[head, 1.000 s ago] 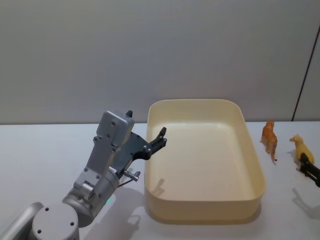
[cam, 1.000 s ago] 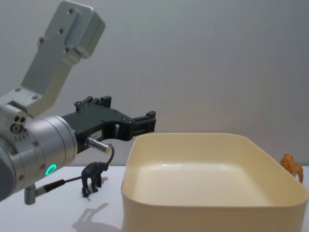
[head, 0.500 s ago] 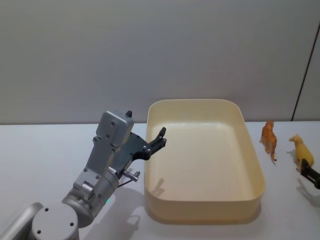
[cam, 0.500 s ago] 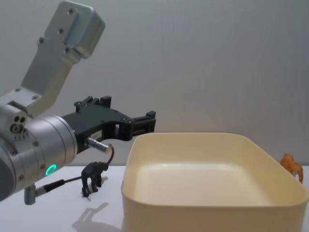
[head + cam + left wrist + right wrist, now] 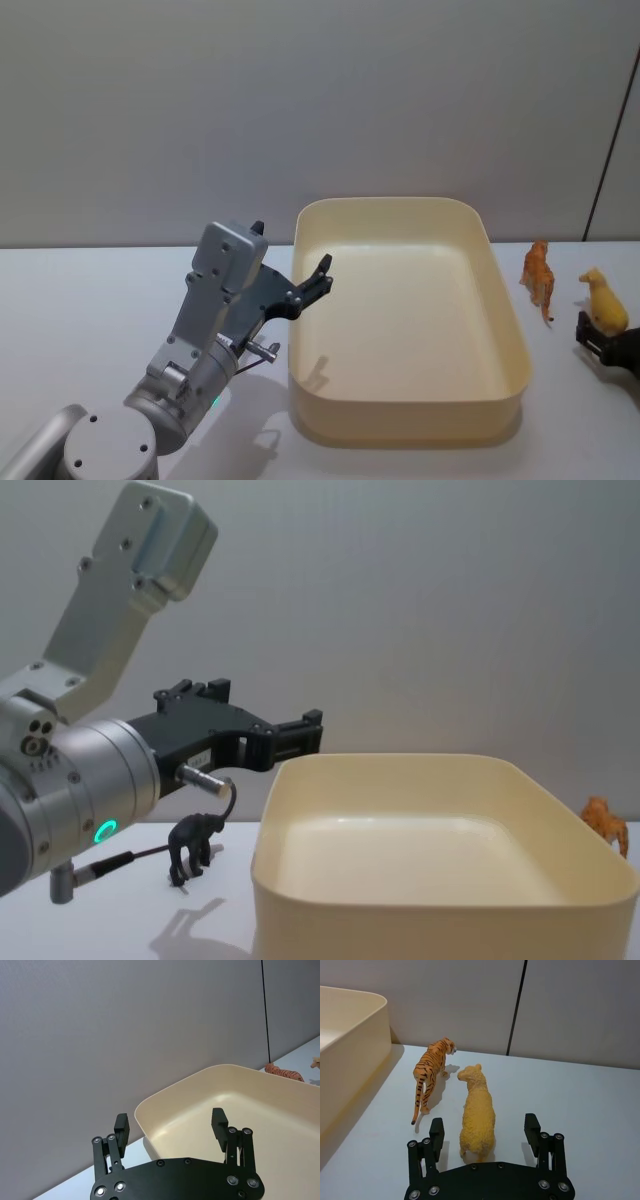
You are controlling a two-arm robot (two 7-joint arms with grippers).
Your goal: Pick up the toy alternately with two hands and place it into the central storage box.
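Observation:
The central storage box (image 5: pixel 408 418) is a cream-yellow tub with nothing inside. My left gripper (image 5: pixel 318 280) hangs open above its left rim, also seen as the left gripper (image 5: pixel 170 1121) and the left gripper (image 5: pixel 300 730). Right of the box stand a striped tiger toy (image 5: pixel 539 275) and a yellow woolly animal toy (image 5: pixel 605 303). My right gripper (image 5: pixel 484 1127) is open, its fingers on either side of the yellow toy's (image 5: pixel 478 1110) hind end without closing on it. A black ape toy (image 5: pixel 193 845) stands left of the box.
The tiger (image 5: pixel 431 1072) stands close beside the yellow toy, between it and the box wall (image 5: pixel 350 1060). A grey wall runs behind the table. The left arm's silver body (image 5: pixel 70 800) with its green ring light fills the near left.
The right gripper has come in a little from the right edge, closer around the yellow toy. The left arm and the toys have not moved.

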